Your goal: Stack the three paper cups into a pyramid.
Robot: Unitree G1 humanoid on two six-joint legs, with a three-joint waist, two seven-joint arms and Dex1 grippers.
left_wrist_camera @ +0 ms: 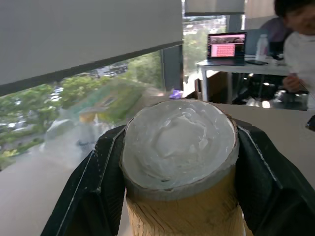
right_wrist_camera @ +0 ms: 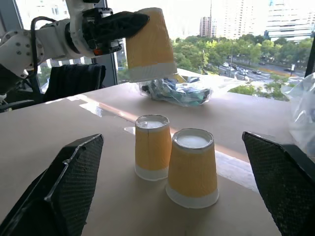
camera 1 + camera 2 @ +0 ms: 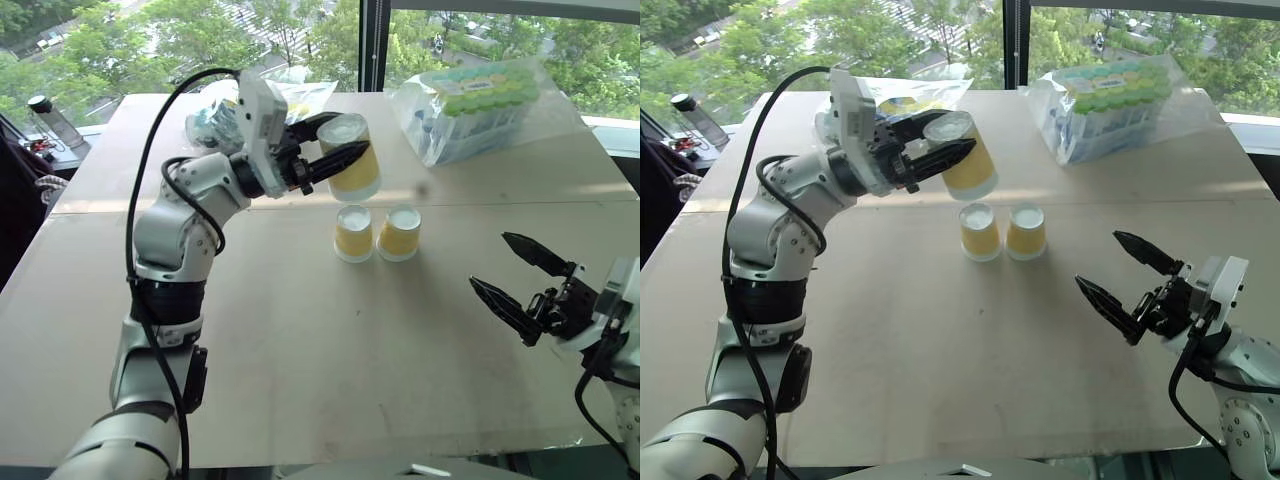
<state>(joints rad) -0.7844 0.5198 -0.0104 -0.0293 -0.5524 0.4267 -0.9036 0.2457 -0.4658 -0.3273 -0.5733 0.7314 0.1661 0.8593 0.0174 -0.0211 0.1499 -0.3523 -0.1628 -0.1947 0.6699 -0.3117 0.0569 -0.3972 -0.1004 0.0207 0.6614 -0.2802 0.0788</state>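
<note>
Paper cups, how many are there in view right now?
3. Two cups stand upside down side by side on the table, the left one and the right one. The third cup is held upside down in the air by the left gripper, just above and behind them.

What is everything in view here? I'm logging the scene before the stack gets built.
paper cups: three, yellow-orange with white bases; two upside down side by side mid-table, one held above them.
bag of packaged goods: one, clear, green-topped contents; far right of table.
second bag: one, clear; far table edge behind the held cup.
table: one, beige.
laptop: one, on a desk in the background.
person: one, beside that desk.
left gripper: shut on the held cup.
right gripper: open, empty.
</note>
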